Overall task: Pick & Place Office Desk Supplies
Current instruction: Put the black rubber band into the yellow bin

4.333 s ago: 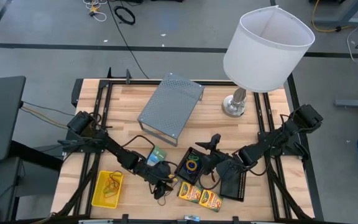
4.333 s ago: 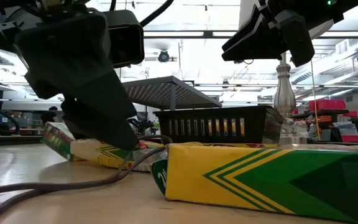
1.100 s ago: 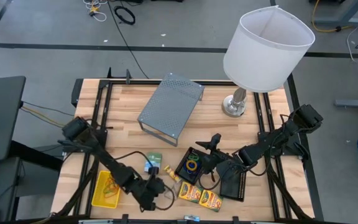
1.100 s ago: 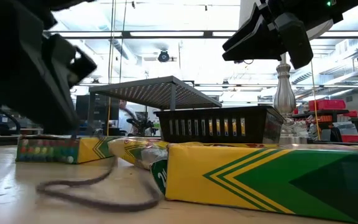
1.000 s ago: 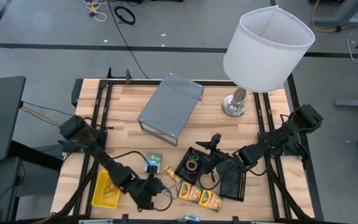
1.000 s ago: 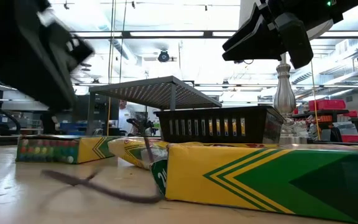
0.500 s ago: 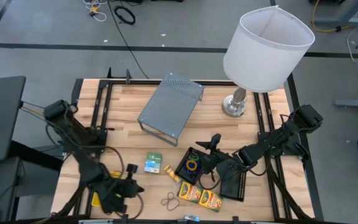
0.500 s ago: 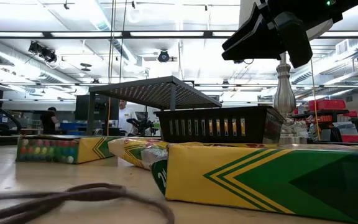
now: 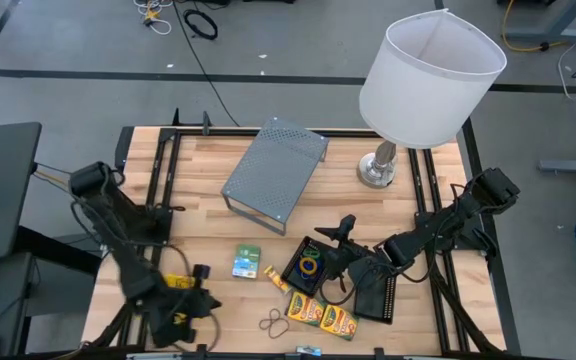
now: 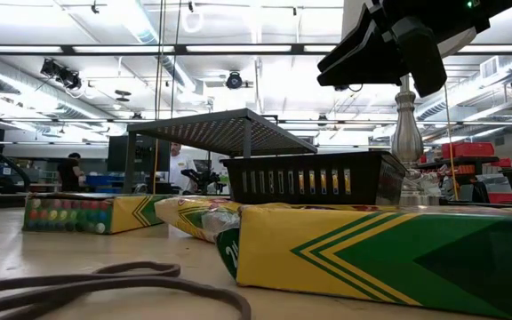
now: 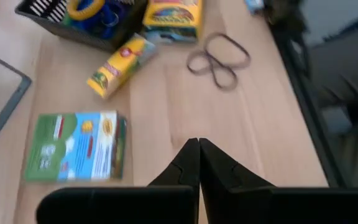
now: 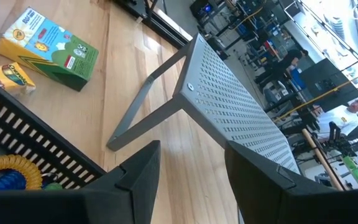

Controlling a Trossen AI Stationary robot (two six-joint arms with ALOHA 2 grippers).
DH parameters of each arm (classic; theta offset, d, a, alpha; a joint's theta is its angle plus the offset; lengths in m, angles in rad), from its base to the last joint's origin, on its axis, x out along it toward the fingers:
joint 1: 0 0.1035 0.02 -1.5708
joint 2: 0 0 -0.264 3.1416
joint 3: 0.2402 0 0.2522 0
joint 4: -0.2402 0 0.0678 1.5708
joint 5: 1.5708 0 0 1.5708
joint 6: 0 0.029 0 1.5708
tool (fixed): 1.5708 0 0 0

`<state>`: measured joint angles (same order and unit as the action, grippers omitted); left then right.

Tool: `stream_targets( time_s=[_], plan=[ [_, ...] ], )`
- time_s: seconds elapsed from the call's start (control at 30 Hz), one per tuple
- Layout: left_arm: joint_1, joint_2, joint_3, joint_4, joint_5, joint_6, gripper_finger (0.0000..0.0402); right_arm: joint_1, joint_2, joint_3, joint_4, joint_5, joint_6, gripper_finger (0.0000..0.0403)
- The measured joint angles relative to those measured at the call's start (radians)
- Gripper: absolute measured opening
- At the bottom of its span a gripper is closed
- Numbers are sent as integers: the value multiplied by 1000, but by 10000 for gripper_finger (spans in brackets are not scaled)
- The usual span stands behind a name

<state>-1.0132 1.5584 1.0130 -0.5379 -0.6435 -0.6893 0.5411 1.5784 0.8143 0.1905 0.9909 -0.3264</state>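
— Since a second ago, what has changed?

— Back then my left hand [image 9: 200,291] was down by the crayon boxes with the dark rubber-band loop trailing under it. Now the loop [image 9: 271,321] lies loose on the worktop [image 9: 193,215], just beside the near crayon boxes [image 9: 322,316], and I have swung away over the yellow basket [image 9: 171,283] at the near left corner. My fingers are pressed together with nothing between them.

— How will that loop handle?

— Very light, limp and thin, I judge. It lies flat in a twisted three-lobed shape, so there is little height to pinch. I would close on it where the strands cross, pressing down to the wood. It may stretch or spring out of a narrow grip.

— And its look?

— Dark brown-grey, three lobes, seen clearly from my left wrist [image 11: 218,53]. In the level view it is the thick blurred cord across the front [image 10: 105,280].

— Around it?

— A loose yellow crayon packet [image 11: 120,65] lies tilted near it, and the green-white packet [image 9: 247,262] sits farther in. One black mesh tray [image 9: 308,265] holds yellow and blue loops, the other [image 9: 376,292] is beside it. My right hand [image 9: 340,232] waits over the first tray, fingers spread apart. The grey mesh riser [image 9: 275,175] and lamp [image 9: 426,72] stand at the back. The basket's contents I cannot quite make out under my arm.
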Motion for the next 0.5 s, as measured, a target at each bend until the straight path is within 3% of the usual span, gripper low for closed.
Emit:
stream_targets(
  time_s=[0.1, 0.17, 0.33, 0.5],
  plan=[
    [70, 63, 0, 114, 30, 75, 19, 0, 0, 0, 0, 0, 0, 188],
    [119, 100, 0, 195, 111, 144, 41, 0, 0, 0, 0, 0, 0, 188],
    [216, 177, 0, 369, 297, 290, 120, 0, 0, 0, -1, 1, -1, 188],
    [287, 227, 0, 482, 377, 405, 200, 0, 0, 0, -3, 1, -1, 188]
  ],
)
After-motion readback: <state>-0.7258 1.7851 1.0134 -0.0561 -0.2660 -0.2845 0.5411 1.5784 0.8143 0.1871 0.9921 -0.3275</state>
